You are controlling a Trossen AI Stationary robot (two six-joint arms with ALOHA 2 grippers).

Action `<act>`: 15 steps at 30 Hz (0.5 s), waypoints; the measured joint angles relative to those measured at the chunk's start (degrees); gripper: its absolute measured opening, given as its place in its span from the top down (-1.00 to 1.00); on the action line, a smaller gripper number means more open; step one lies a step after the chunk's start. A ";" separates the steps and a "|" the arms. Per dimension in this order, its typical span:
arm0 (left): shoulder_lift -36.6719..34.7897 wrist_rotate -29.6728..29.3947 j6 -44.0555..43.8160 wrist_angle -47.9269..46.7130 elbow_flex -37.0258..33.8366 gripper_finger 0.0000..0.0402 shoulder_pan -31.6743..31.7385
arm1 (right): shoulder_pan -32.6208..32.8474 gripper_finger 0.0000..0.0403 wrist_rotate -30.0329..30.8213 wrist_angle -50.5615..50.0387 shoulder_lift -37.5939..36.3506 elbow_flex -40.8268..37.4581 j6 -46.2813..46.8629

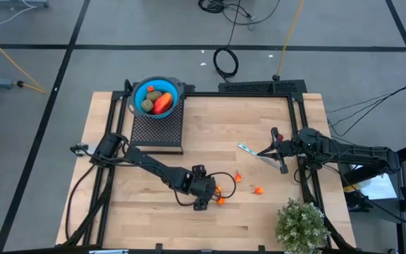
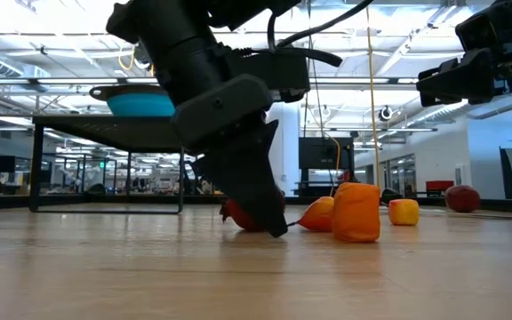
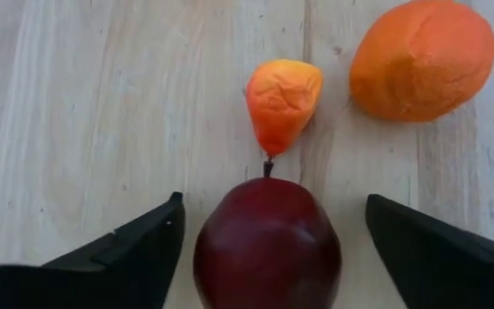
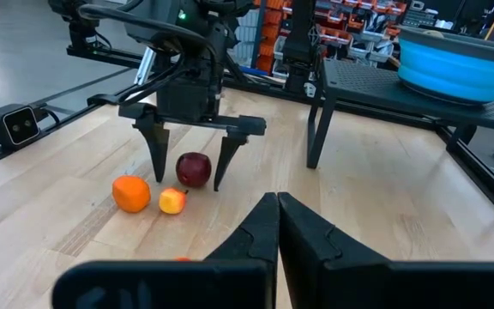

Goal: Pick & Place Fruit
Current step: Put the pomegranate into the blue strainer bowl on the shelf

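So counting fruit: the blue bowl point(image 1: 157, 97) up on the black stand point(image 1: 156, 130) has four pieces in it, two brownish-green ovals point(image 1: 150, 104), a longer red-orange piece point(image 1: 163, 103) and a tiny orange bit point(image 1: 151, 89) at the rim. Out on the wooden surface point(image 1: 217, 134) I count a dark red apple point(image 3: 267, 242), glossy with a little stem, and another dark red fruit by the right claw, plus four small orange ones: a wrinkly pointed one point(image 3: 282, 101) just off the apple's stem, a rounder one point(image 3: 422, 57) right beside that, and two more point(image 1: 237, 177) point(image 1: 259, 190) a bit further toward the right arm.

The left claw point(image 4: 192, 175) is spread wide, tips down on either side of the apple, not touching it. The right claw point(image 4: 276, 225) is pinched closed with nothing in it, hovering over by the thin silvery utensil point(image 1: 252, 152).

There's a bushy plant point(image 1: 301, 226) at one surface corner, cables on the grey floor, and a big open workshop behind.
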 joint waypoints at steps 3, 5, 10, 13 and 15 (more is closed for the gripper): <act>0.00 0.14 -0.18 -0.05 0.00 -0.56 0.00 | 0.00 1.00 0.00 0.00 0.00 0.00 0.00; 0.00 0.16 -0.19 -0.05 0.00 -0.44 0.00 | 0.00 1.00 0.00 0.00 0.00 0.00 0.00; 0.00 0.14 1.21 -0.07 0.00 -0.20 0.08 | 0.00 1.00 0.00 0.00 0.02 0.00 0.00; -0.46 0.11 2.86 -0.29 -0.01 -0.11 0.53 | 0.01 1.00 0.00 0.00 0.00 0.00 0.02; -1.26 -0.45 4.29 -1.00 -0.10 -0.05 1.18 | 0.02 1.00 0.00 0.00 0.00 0.00 0.43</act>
